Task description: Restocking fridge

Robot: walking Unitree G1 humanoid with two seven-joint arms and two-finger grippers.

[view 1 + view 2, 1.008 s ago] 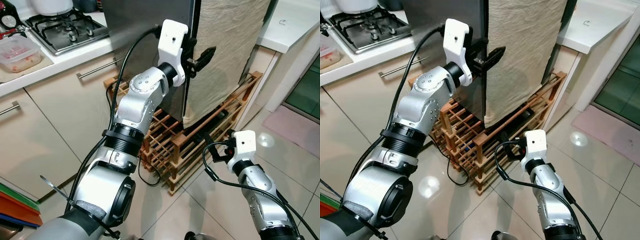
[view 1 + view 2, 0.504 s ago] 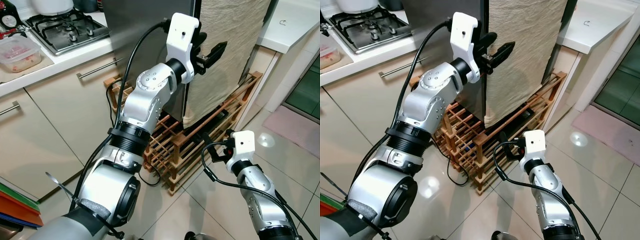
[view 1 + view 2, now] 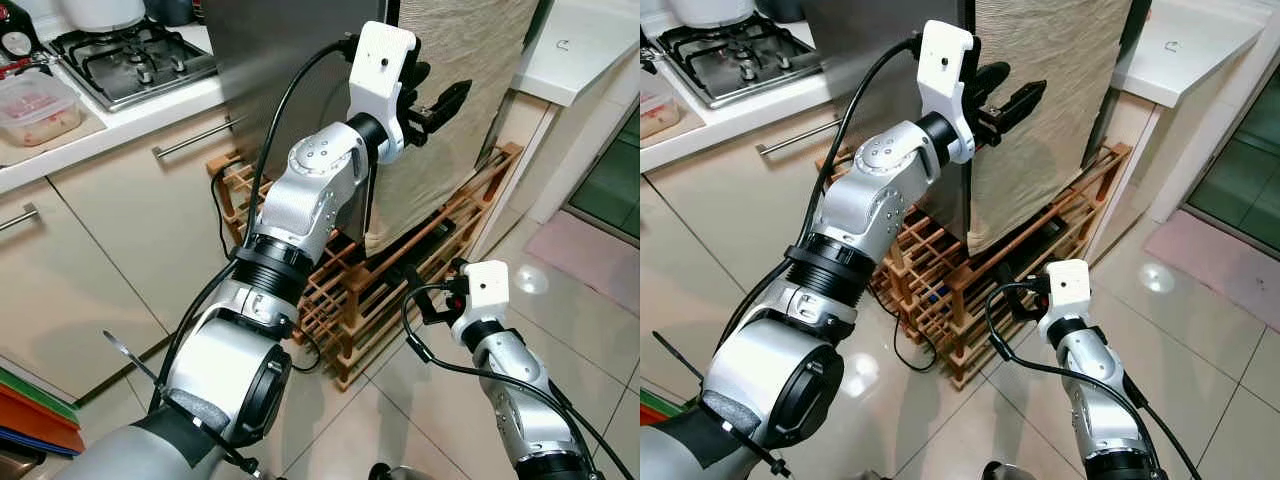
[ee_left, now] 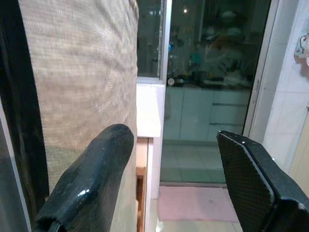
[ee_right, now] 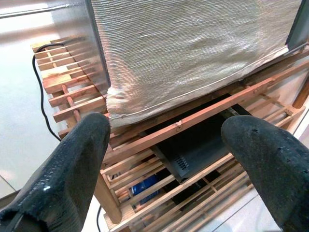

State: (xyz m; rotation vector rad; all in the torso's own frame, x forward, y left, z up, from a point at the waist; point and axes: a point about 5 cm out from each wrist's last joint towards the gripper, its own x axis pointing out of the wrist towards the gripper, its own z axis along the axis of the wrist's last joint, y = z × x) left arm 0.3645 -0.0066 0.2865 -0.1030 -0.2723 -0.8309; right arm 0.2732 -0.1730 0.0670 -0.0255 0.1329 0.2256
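One tall grey steel fridge [image 3: 290, 60], standing on a slatted wooden rack [image 3: 400, 290] on the glossy tiled floor [image 3: 440, 400], front draped with a beige woven cloth [image 3: 460, 60] hanging down to the rack. Raised before that cloth, at the dark front edge of the fridge: left claw [image 3: 435, 95], black fingers [image 4: 91, 179] spread wide, nothing between them, one finger close beside the cloth, touching or not impossible to tell. Lower down, near the rack's front: right claw [image 5: 164, 159], fingers likewise wide apart and empty, aimed at the cloth's hem and a flat black box [image 5: 193, 150] lying inside the slats. Left of the fridge: pale counter [image 3: 100, 120] with a gas hob [image 3: 130, 55] and a clear lidded food box [image 3: 35, 105]; cream cabinet doors [image 3: 110, 230] with metal bar handles beneath.
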